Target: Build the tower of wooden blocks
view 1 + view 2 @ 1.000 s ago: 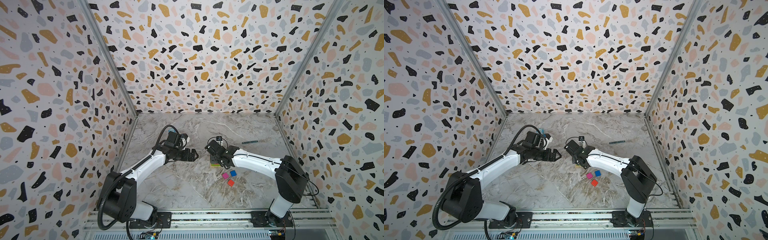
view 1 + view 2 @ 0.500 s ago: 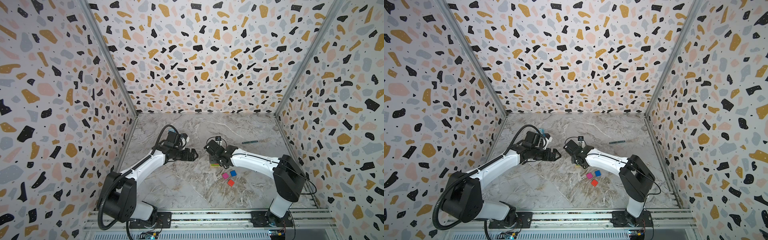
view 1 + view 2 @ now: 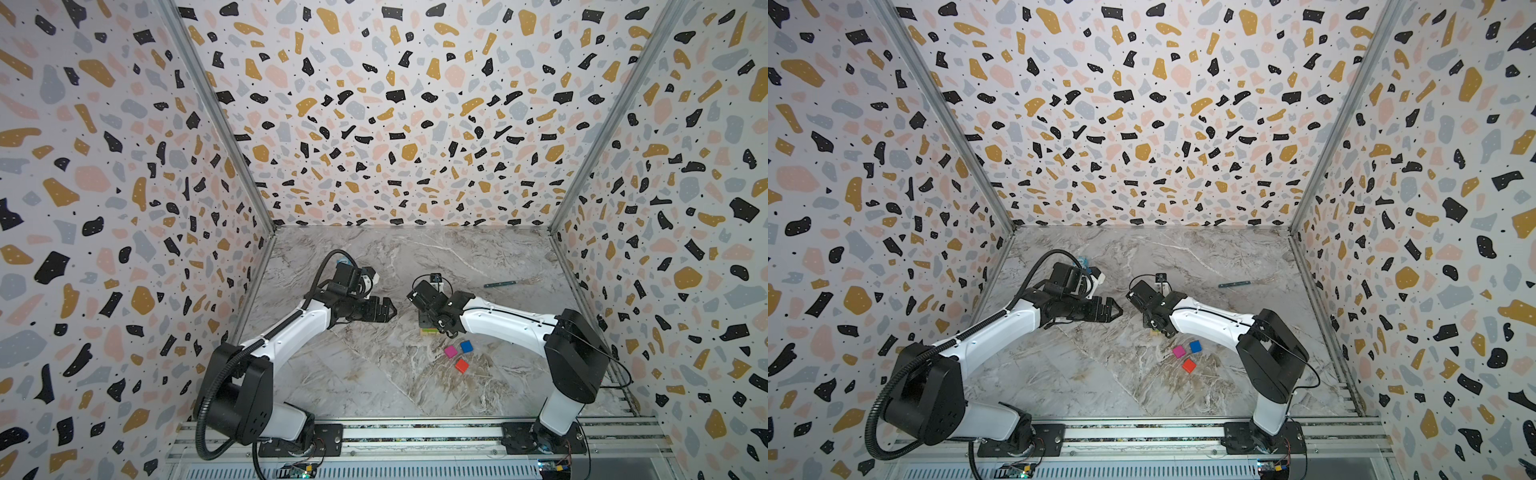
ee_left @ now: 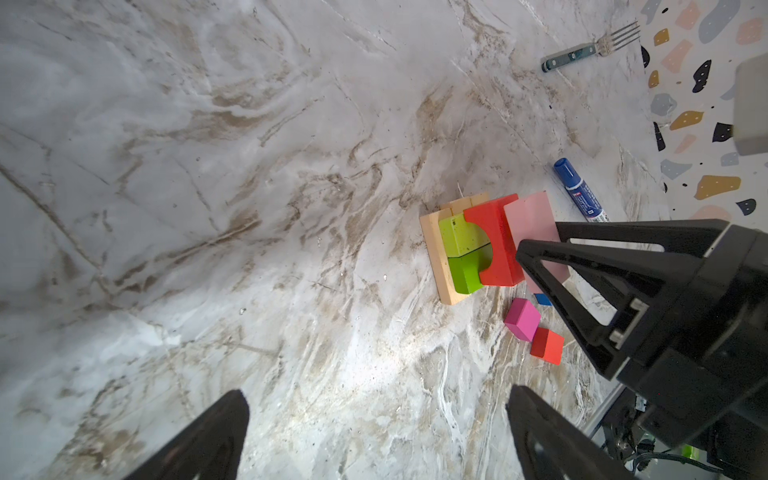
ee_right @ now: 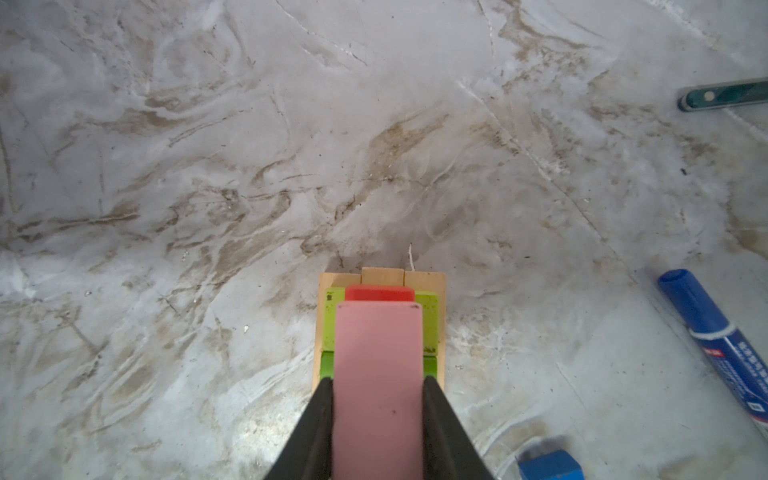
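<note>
The left arm (image 3: 299, 328) comes up from the front rail and bends in toward the middle of the table (image 3: 374, 386). It lies low and nearly flat. The left gripper (image 3: 390, 311) points across at the tower (image 4: 465, 253). Its jaws are spread wide and nothing is between them.

The right arm (image 3: 507, 324) also comes from the front rail and stretches in toward the middle. Its wrist tips down over the tower. The right gripper (image 5: 378, 384) is closed tight on the pink block (image 5: 376, 340), one finger on each long side.

The tower stands near the middle of the table, under the right gripper. At the bottom is the tan base (image 4: 436, 257), flat on the table. Two green blocks (image 4: 461, 237) sit side by side on it. The red block (image 4: 494, 245) sits on the green ones (it has a round bite cut out of one side). The pink block is right above the red block, above the green ones. I cannot tell if it is resting on the red one.

Three cubes lie on the table near the tower, on the side closer to the rail: the blue cube (image 3: 466, 346), the magenta cube (image 3: 450, 351) and the orange-red cube (image 3: 461, 365). No gripper touches them.

A marker (image 4: 579, 191) lies on the table close to the tower. A fork (image 4: 594, 48) lies well apart from it, near the wall.
</note>
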`<move>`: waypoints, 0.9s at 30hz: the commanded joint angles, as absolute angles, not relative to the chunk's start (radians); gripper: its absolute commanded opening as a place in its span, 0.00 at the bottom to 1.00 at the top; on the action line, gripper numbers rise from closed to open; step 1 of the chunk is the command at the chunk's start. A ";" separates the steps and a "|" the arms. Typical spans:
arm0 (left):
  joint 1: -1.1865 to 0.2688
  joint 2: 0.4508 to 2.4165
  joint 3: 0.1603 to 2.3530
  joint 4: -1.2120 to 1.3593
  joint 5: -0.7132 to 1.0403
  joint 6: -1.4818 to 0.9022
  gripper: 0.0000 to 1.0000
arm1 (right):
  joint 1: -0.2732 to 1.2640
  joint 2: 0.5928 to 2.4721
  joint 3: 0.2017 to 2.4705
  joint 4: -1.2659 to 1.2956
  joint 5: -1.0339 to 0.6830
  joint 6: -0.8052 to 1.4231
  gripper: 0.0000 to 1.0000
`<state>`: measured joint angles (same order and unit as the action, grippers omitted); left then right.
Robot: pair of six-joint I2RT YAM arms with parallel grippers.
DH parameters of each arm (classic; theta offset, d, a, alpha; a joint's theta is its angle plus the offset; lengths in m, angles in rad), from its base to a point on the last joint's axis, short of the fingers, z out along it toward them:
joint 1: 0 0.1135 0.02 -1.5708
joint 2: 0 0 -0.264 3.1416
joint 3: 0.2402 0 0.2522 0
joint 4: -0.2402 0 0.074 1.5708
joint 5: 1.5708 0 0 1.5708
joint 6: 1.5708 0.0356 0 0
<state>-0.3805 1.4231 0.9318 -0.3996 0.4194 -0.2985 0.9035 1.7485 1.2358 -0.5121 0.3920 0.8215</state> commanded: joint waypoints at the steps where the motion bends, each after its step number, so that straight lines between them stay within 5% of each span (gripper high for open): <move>1: -0.374 1.407 0.917 -0.380 0.435 -0.284 0.98 | 0.908 1.755 1.278 -0.534 0.401 0.815 0.33; 27: -0.374 1.406 0.916 -0.376 0.436 -0.283 0.98 | 0.910 1.760 1.274 -0.537 0.420 0.822 0.34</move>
